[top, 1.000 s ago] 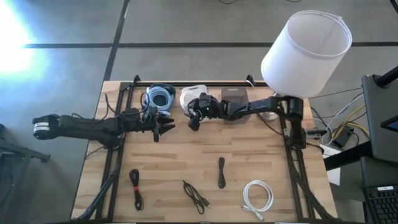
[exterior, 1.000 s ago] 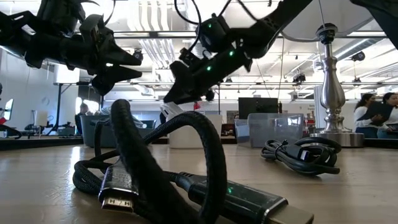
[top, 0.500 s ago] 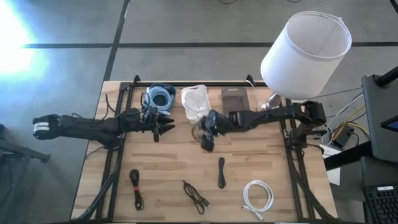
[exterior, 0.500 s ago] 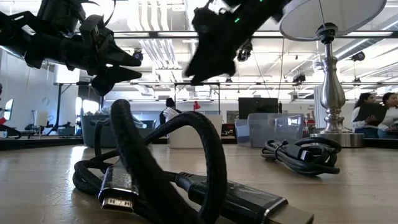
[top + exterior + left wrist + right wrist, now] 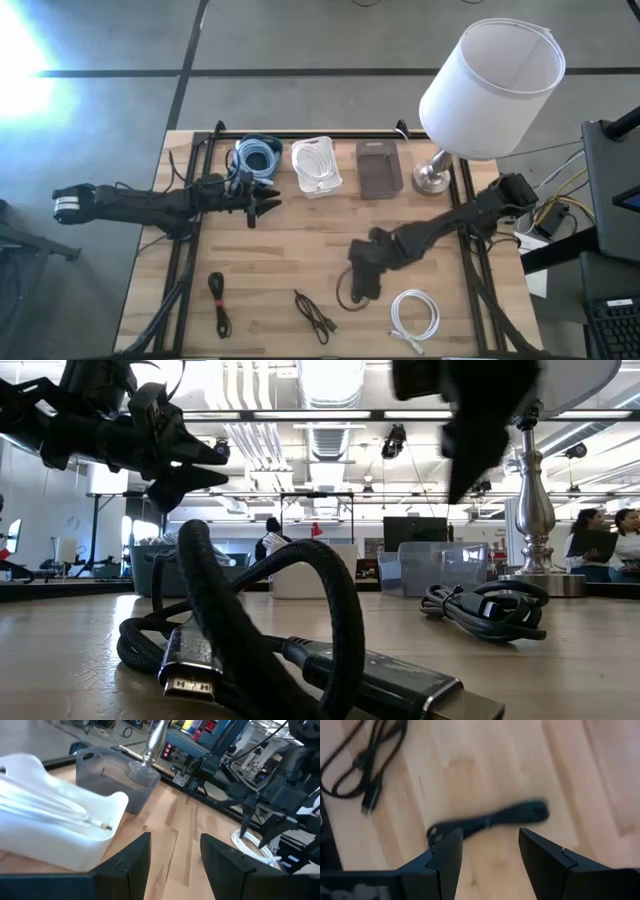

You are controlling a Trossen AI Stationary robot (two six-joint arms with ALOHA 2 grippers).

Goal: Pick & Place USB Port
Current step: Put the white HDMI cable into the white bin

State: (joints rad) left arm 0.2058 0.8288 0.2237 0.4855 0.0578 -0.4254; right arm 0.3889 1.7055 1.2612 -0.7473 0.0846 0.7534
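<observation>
Two open, empty end effectors: right [image 5: 487, 852] over slim black bundled cable [image 5: 487, 821], left [image 5: 268, 203] idle.

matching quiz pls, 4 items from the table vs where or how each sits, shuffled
Items:
1. white cable
2. blue cable
3. lamp
4. right gripper

Places:
A. far right corner of the table
B. over the bundled black cable, fingers open
C. near edge, right side, coiled loose on the wood
D. far edge, coiled, left of the white bin

Pairs: 1-C, 2-D, 3-A, 4-B
</observation>
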